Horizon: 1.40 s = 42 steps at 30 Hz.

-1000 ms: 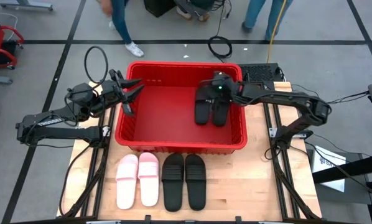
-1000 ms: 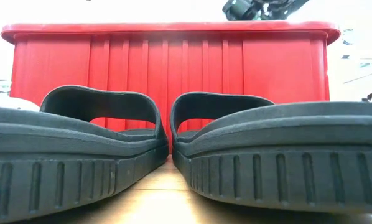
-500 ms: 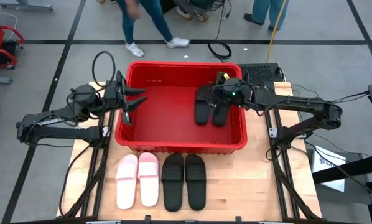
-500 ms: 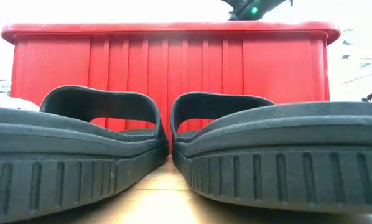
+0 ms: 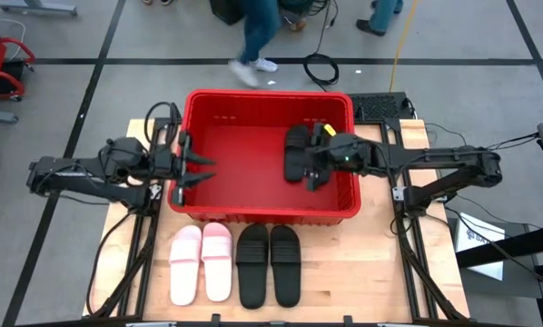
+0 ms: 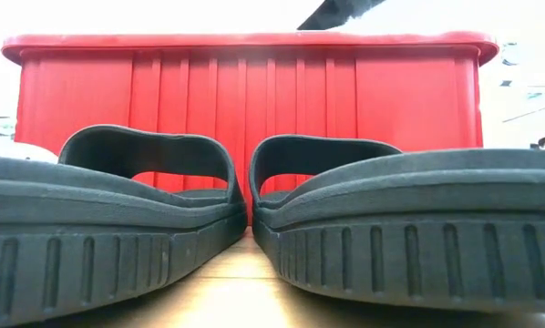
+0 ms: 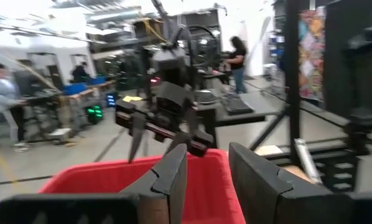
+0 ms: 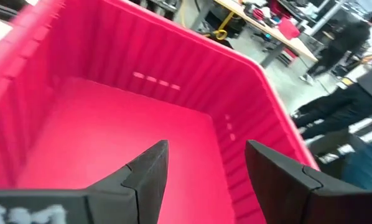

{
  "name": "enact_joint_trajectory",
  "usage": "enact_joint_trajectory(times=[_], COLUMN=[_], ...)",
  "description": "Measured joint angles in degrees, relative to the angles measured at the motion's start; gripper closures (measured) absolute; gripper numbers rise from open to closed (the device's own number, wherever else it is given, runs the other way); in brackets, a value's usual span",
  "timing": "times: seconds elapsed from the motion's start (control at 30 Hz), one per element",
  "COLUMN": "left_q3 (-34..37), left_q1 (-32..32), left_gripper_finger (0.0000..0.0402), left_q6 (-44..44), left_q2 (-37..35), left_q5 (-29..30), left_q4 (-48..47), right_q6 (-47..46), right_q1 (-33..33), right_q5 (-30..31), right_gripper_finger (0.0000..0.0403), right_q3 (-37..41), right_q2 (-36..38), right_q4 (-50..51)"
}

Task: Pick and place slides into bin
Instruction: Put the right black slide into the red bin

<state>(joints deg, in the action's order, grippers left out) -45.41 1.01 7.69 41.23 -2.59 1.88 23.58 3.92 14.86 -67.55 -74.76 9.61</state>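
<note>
The red bin (image 5: 185, 195) stands at the table's middle far side. Two black slides (image 5: 295, 150) lie side by side on its floor at the right; my right arm covers part of the right one. My right gripper (image 5: 310, 174) is open and empty above the bin floor, over the slides' near ends; its wrist view (image 8: 204, 149) shows bare red floor between the fingers. My left gripper (image 5: 202, 167) is open and empty just inside the bin's left wall (image 5: 175, 173). Two pink slides (image 5: 201, 263) and two black slides (image 5: 269, 265) lie soles down on the table in front of the bin.
The low view looks past the two near black slides (image 6: 154, 210) at the bin's front wall (image 6: 254, 91). The left wrist view (image 7: 204, 155) shows my right arm's gripper (image 7: 164, 118) across the bin. People walk on the floor beyond the far edge (image 5: 258, 36). Bare wood lies right of the slides (image 5: 362, 272).
My right gripper has gone from over the far ends of the slides in the bin toward the near edge, turning toward the bin's left side. My left gripper has gone toward the near edge along the bin's left wall. The slides have stayed in place.
</note>
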Motion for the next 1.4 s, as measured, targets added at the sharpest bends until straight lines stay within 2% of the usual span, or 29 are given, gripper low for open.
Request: enact_joint_trajectory(times=[0.37,0.6,0.83,1.2,1.4], left_q3=[0.0,0.0,0.0,0.0,0.0], left_q1=[10.4,16.1,20.7,29.2,32.5], left_gripper_finger=[0.0275,0.0275,0.0275,0.0275,0.0275], left_q6=[-2.3,-2.2,-2.2,-4.0,-3.2], left_q2=[2.3,7.8,8.6,8.7,10.6], left_q5=[0.3,5.7,8.0,18.8,23.6], left_q4=[-1.3,2.4,5.4,4.2,7.8], right_q6=[-4.3,-8.3,-8.3,-5.2,-6.1], right_q1=[-12.9,-21.0,-28.3,-37.4,-41.9], right_q5=[0.0,0.0,0.4,14.2,25.2], right_gripper_finger=[0.0202,0.0202,0.0202,0.0202,0.0202], right_q3=[0.0,0.0,0.0,0.1,0.1], right_q2=[0.0,-0.2,-2.6,-11.6,-13.8], right_q4=[-2.4,-4.1,-6.8,-14.9,-14.7])
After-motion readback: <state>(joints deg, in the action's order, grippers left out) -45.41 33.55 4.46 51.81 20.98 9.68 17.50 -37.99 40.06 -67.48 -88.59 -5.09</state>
